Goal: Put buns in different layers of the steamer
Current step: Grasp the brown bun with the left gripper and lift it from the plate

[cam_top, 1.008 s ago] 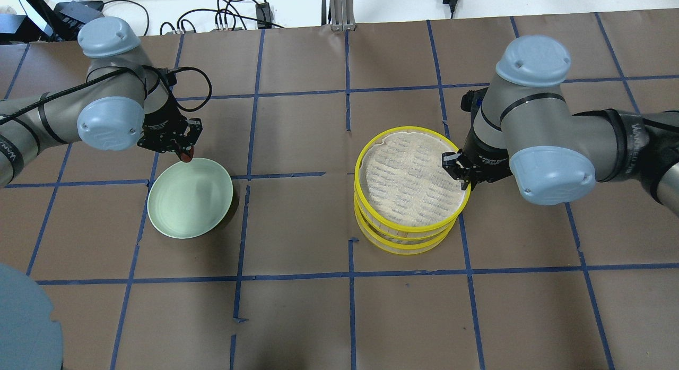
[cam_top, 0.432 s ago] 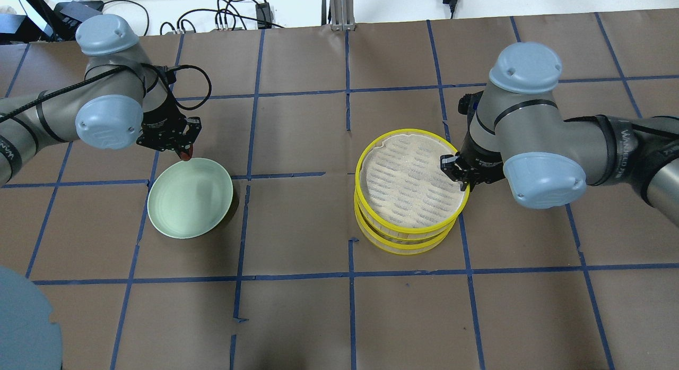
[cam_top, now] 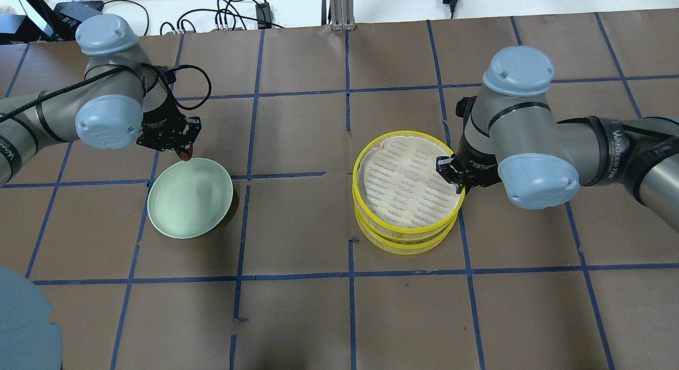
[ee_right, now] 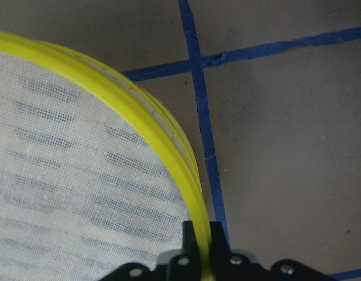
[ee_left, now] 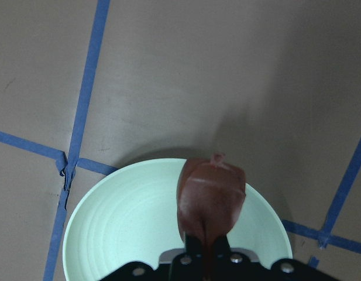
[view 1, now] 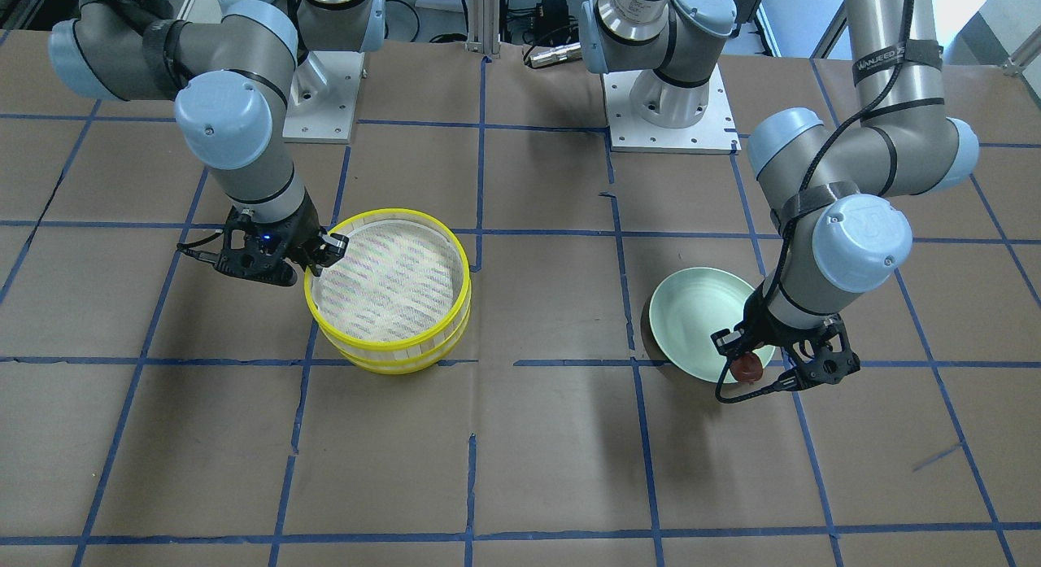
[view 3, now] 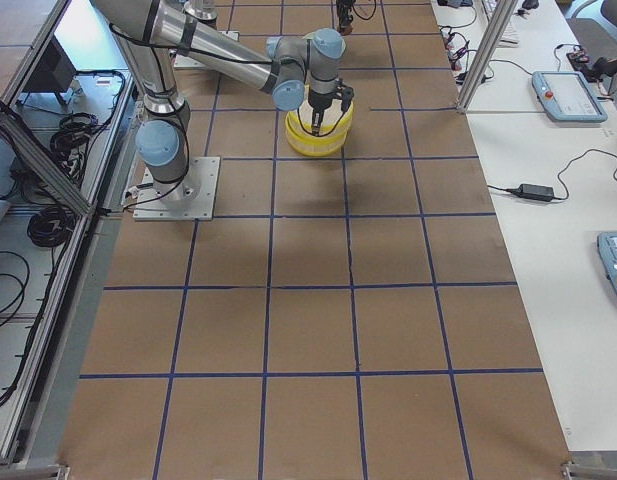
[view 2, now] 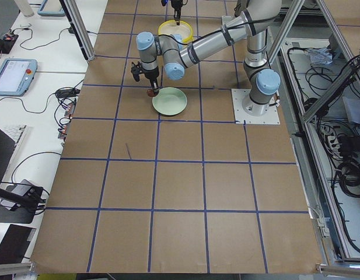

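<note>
**Brown bun above plate rim; top tray pinched at its edge**

Pinches the brown bun (ee_left: 211,196) between the left fingers (ee_left: 193,244), closed on its near end, most of it sticking out past the tips. Holds it above the rim of the plate (cam_top: 183,216), at 12 o'clock on the plate in the overhead view. Plate flat on the bench (cam_top: 297,317), at 9 o'clock from the trays and well apart from them.

Clamps the right fingers (ee_right: 217,234) on the yellow rim of the top tray (cam_top: 404,132) at 3 o'clock in the overhead view, one finger inside the rim and one outside. Top tray roughly level over the lower tray (cam_top: 408,250), shifted a little toward 11 o'clock, so the lower rim peeks out from about 4 to 8 o'clock. Possibly lifted just clear of the lower tray; hard to tell from these angles. Whitish slatted base of the top tray in full view.
</note>
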Controlling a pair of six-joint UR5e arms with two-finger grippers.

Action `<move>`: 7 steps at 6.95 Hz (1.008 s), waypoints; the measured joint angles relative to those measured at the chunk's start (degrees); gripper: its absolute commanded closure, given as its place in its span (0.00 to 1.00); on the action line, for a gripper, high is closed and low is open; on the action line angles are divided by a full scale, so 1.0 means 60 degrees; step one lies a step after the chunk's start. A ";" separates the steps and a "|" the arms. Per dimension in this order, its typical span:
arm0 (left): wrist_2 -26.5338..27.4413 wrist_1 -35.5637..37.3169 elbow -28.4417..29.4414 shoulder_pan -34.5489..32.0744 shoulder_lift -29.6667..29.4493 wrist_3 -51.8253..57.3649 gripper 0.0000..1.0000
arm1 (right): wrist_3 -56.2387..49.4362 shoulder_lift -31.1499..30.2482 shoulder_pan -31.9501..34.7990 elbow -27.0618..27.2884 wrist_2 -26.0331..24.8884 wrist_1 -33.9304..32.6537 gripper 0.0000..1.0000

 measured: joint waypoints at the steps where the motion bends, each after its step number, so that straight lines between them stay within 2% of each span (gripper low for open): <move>1: -0.0003 0.0000 0.0000 0.0000 -0.0006 -0.0004 0.88 | 0.0028 0.0006 0.0008 0.0002 -0.0030 0.0024 0.91; 7: -0.0016 0.0012 0.0013 0.0000 -0.0024 -0.0008 0.88 | -0.0247 -0.0097 0.0286 -0.0025 -0.0312 0.0081 0.91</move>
